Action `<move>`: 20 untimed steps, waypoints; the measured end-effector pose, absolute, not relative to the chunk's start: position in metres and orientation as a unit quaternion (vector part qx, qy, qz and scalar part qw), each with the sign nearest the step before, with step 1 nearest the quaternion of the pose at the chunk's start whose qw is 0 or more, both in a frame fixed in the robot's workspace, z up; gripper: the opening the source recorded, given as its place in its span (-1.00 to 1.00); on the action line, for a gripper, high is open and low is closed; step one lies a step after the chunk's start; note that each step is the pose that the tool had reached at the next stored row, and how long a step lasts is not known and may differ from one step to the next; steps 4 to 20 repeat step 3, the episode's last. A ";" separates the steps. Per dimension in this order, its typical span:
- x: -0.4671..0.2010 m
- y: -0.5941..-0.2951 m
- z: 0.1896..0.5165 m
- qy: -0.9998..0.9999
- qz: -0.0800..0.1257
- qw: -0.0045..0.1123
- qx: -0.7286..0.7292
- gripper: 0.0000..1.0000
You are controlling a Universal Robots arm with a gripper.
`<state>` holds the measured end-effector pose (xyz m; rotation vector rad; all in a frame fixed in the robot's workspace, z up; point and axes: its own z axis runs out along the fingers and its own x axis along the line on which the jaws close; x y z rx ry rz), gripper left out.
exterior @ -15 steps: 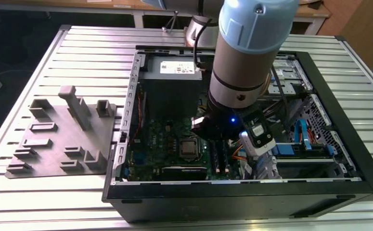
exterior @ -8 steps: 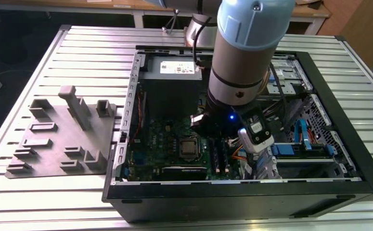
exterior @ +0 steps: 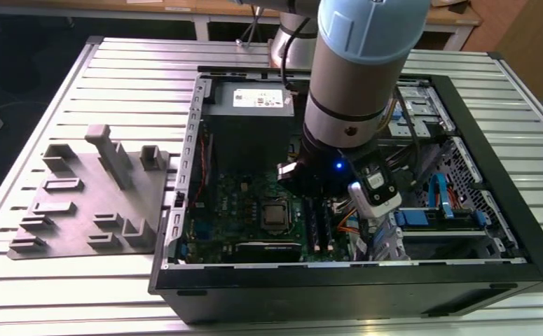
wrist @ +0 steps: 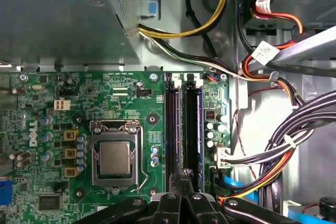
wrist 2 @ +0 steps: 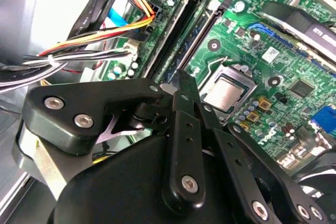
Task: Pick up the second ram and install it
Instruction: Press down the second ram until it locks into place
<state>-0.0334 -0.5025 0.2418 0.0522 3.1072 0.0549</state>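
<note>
The second ram (wrist: 199,129) is a dark blue stick standing on edge in one of the long black slots of the green motherboard (wrist: 152,103), beside the CPU socket (wrist: 114,158). In the second wrist view the second ram (wrist 2: 202,31) runs straight toward my gripper (wrist 2: 181,81). The gripper (wrist: 185,176) is shut, its black fingertips together right over the stick's near end. Whether they touch it I cannot tell. In the exterior view the arm (exterior: 355,70) reaches down into the open computer case and the slots show just below the gripper.
Bundles of cables (wrist: 294,145) lie close beside the slots, orange and black ones (wrist 2: 94,40) near the fingers. The power supply (wrist: 58,19) borders the board. The case walls (exterior: 365,280) surround the work area. A grey fixture (exterior: 94,196) lies on the table at the exterior view's left.
</note>
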 end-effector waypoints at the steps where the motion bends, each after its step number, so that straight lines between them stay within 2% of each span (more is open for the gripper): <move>1: -0.033 -0.502 0.242 1.000 0.018 0.017 0.017 -0.86; 20: -0.033 -0.502 0.242 1.000 0.018 0.017 0.017 -0.86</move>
